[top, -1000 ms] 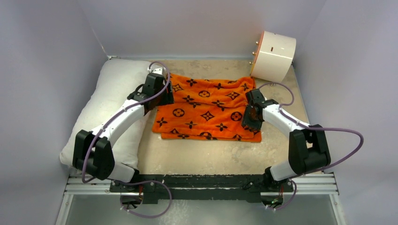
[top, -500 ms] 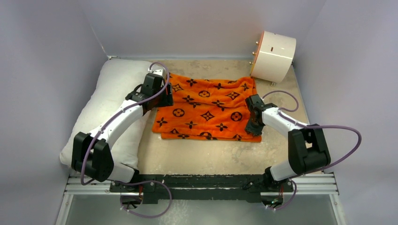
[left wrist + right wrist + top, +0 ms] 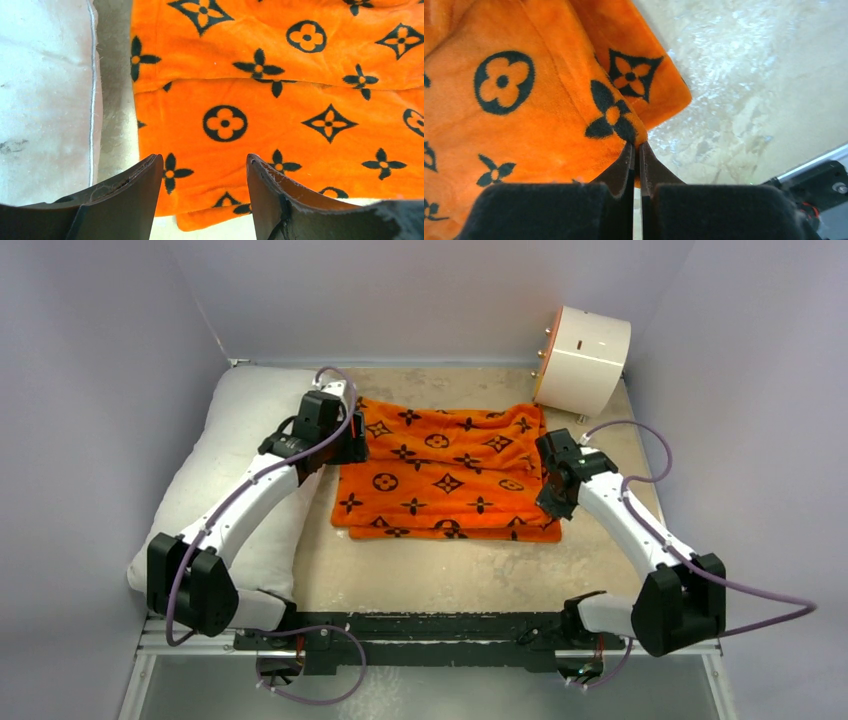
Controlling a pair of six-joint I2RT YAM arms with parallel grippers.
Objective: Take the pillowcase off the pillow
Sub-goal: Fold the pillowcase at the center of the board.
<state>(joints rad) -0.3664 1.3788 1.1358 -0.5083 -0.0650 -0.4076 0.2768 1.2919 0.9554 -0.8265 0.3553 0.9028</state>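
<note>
Since the pillowcase (image 3: 445, 480) is found spread flat and limp on the table (image 3: 440, 575), with the pillow (image 3: 235, 455) lying outside it, the removal is judged done in substance. Item: pillow, plain white, bare of any cover, laid lengthwise just left of the pillowcase; a narrow strip of table is seen between the two in the left wrist view. Item: pillowcase, orange with black motifs, folded over on itself (a lower layer is seen protruding at its near edge), with no bulk inside. Item: left gripper (image 3: 202, 160), held at the pillowcase's left edge, toward its far half, jaws spread wide, nothing between them. Item: right gripper (image 3: 636, 146), set at the pillowcase's near right corner, fingers drawn together to a hairline slit, with the fabric's edge apparently nipped at their tips; how firm the hold is cannot be told. Item: white cylinder (image 3: 585, 358), beyond the pillowcase's far right corner, not touched by either arm. Outstanding, by judgement: the right-hand pinch is to be let go and both arms drawn clear; no further separation appears to be needed.
</note>
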